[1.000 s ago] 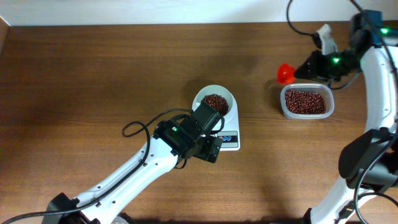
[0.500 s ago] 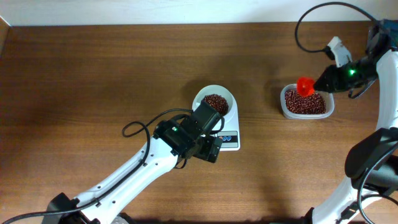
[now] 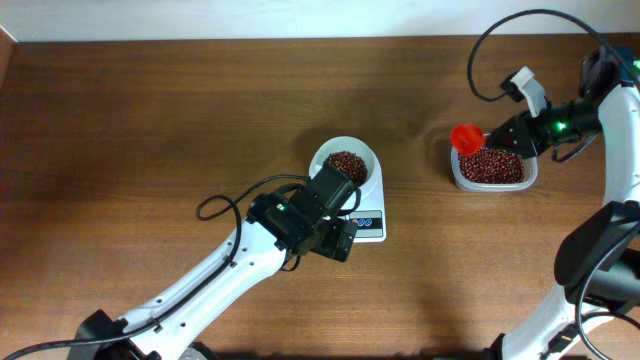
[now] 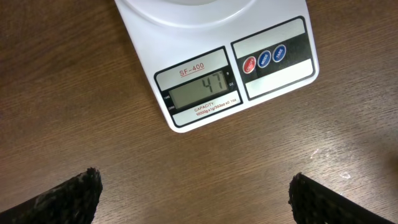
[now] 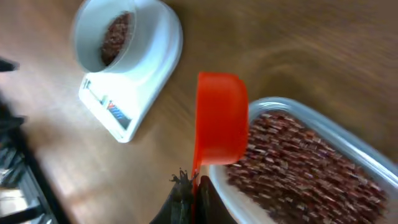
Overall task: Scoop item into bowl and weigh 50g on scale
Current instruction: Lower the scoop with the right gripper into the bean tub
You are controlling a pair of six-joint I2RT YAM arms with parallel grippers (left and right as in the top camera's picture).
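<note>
The white scale (image 3: 375, 195) carries the white bowl (image 3: 322, 158) with a heap of red-brown beans (image 3: 346, 165). In the left wrist view the scale's display (image 4: 199, 93) reads 47. My left gripper (image 4: 196, 199) hovers open over the table just in front of the scale (image 4: 273, 74), with nothing between its fingers. My right gripper (image 5: 194, 193) is shut on the handle of a red scoop (image 5: 221, 115). The scoop (image 3: 466, 137) sits at the left rim of the clear container (image 3: 455, 172) of beans (image 3: 492, 165).
The left arm (image 3: 200, 290) runs from the front left of the table up to the scale. The right arm (image 3: 610, 120) and its cable reach in along the right edge. Brown tabletop (image 3: 150, 120) spreads to the left and behind.
The right gripper swung the red scoop from the container's upper left over the beans, then back to its left rim. The left arm and scale have not moved.
</note>
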